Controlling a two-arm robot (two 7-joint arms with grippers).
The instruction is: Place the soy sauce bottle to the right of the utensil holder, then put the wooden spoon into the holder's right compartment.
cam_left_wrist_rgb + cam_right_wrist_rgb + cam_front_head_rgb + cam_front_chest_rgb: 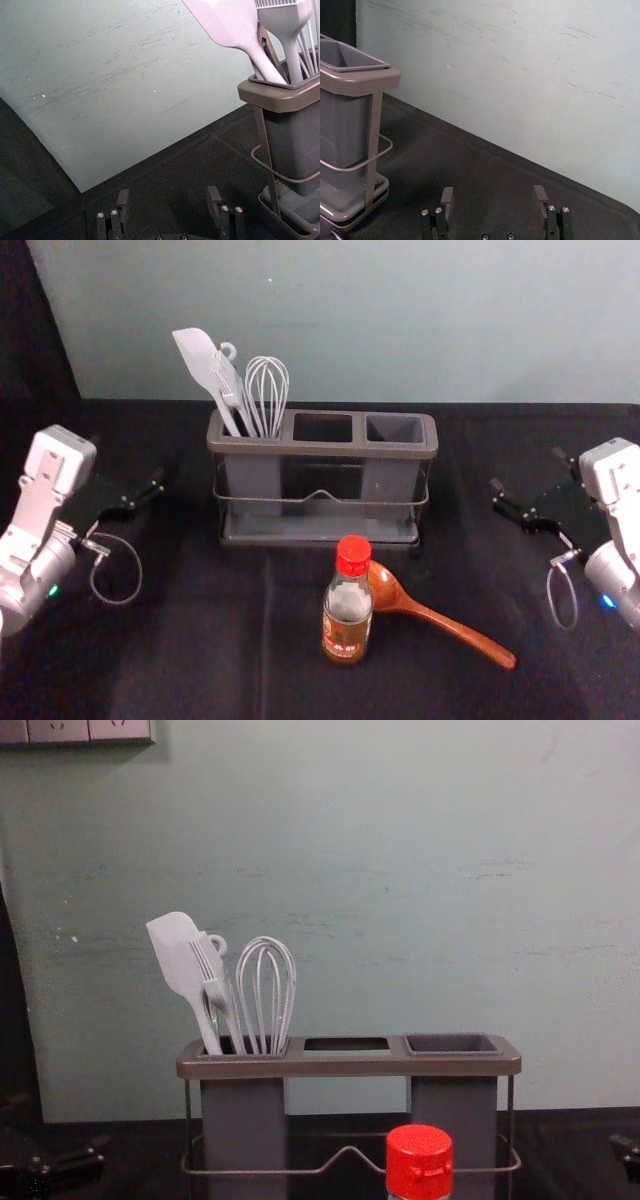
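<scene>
Move your open right gripper [493, 194] leftward, toward the robot, to the upright bottle [347, 615]; open left gripper [169, 193] is farther.

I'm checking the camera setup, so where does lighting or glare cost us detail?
Head view: the black cloth swallows shadows, and pale glare sits on the soy sauce bottle; left wrist view: the spatula looks washed out, the left claw dark against dark; right wrist view: the right claw likewise.
</scene>
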